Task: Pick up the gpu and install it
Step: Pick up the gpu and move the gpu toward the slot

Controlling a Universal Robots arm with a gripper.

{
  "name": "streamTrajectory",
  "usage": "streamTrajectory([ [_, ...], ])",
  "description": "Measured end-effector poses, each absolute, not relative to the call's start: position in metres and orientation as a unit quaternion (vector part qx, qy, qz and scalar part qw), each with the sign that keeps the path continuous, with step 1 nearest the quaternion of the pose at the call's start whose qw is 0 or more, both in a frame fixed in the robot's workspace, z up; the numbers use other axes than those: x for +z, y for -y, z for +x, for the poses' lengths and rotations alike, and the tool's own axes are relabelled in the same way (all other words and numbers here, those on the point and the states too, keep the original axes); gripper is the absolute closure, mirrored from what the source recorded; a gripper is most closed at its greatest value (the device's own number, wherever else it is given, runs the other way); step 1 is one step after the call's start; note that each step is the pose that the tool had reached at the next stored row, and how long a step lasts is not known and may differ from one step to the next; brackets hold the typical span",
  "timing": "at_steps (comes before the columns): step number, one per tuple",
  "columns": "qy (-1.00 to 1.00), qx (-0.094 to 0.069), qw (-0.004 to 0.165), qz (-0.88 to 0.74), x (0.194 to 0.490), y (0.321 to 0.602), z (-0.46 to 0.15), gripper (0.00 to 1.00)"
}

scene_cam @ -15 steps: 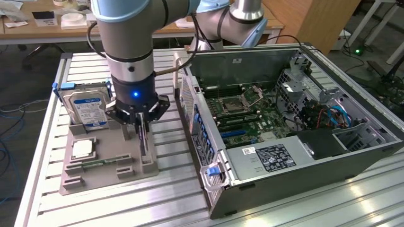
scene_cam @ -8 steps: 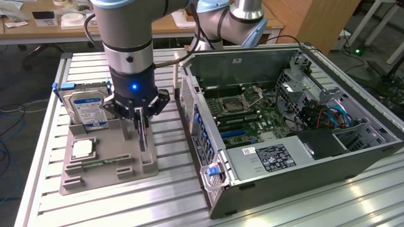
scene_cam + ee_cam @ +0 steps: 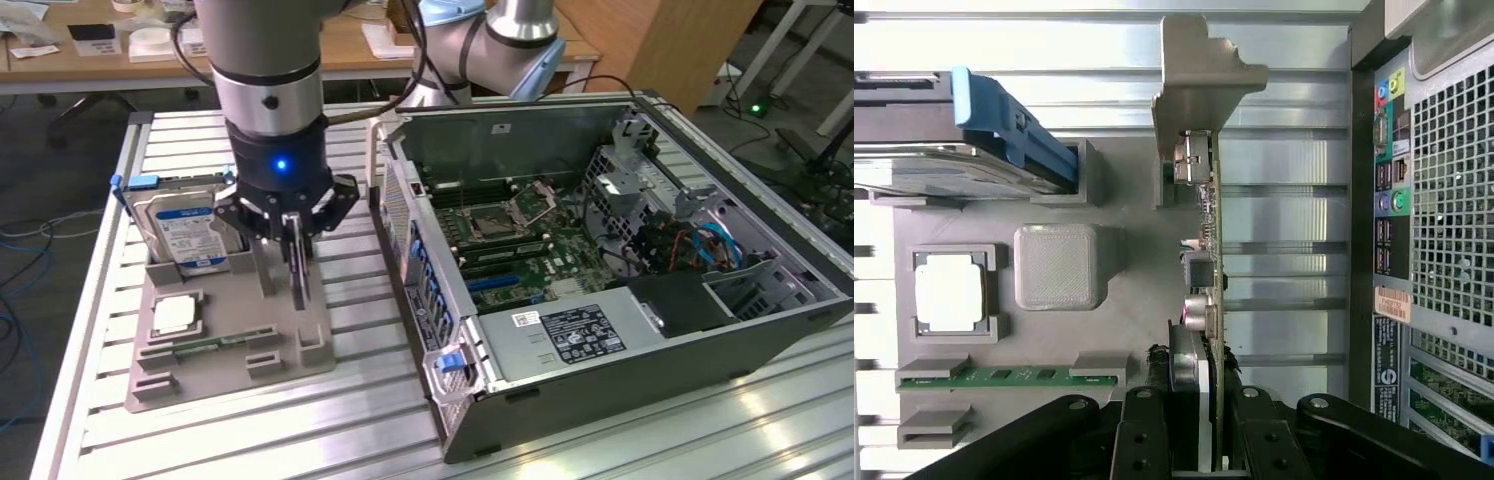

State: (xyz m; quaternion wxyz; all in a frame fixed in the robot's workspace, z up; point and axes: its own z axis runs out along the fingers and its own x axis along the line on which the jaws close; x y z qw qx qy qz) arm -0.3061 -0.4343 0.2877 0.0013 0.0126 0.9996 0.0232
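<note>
**Gripper clamped on the upright GPU card**

We see the black two-fingered gripper (image 3: 296,238) closed narrowly on the thin, dark rectangular gpu card (image 3: 299,272). The card stands on edge over the flat grey plastic tray (image 3: 220,365). We cannot tell whether its lower edge touches the tray. On the tray, toward the exterior view's left, sit the silver hard drive with blue-white label (image 3: 180,228) and the small square silver CPU chip (image 3: 174,316). The open black computer case (image 3: 601,250) lies on the exterior view's right, apart from the card.
</note>
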Motion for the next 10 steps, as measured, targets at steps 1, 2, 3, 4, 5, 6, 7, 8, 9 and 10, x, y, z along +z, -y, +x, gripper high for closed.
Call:
streamTrajectory([
  [1,-1.000,0.023,0.001,0.013,0.290,0.434,-0.306,0.72],
  [2,-1.000,0.023,0.001,0.013,0.293,0.434,-0.306,0.72],
  [3,-1.000,0.023,0.001,0.013,0.295,0.434,-0.306,0.72],
  [4,-1.000,0.023,0.001,0.013,0.298,0.434,-0.306,0.72],
  [5,-1.000,0.023,0.001,0.013,0.301,0.434,-0.306,0.72],
  [6,-1.000,0.023,0.001,0.013,0.304,0.434,-0.306,0.72],
  [7,-1.000,0.023,0.001,0.013,0.307,0.434,-0.306,0.72],
  [8,-1.000,0.023,0.001,0.013,0.310,0.434,-0.306,0.72],
  [9,-1.000,0.023,0.001,0.013,0.313,0.434,-0.306,0.72],
  [10,-1.000,0.023,0.001,0.013,0.316,0.434,-0.306,0.72],
])
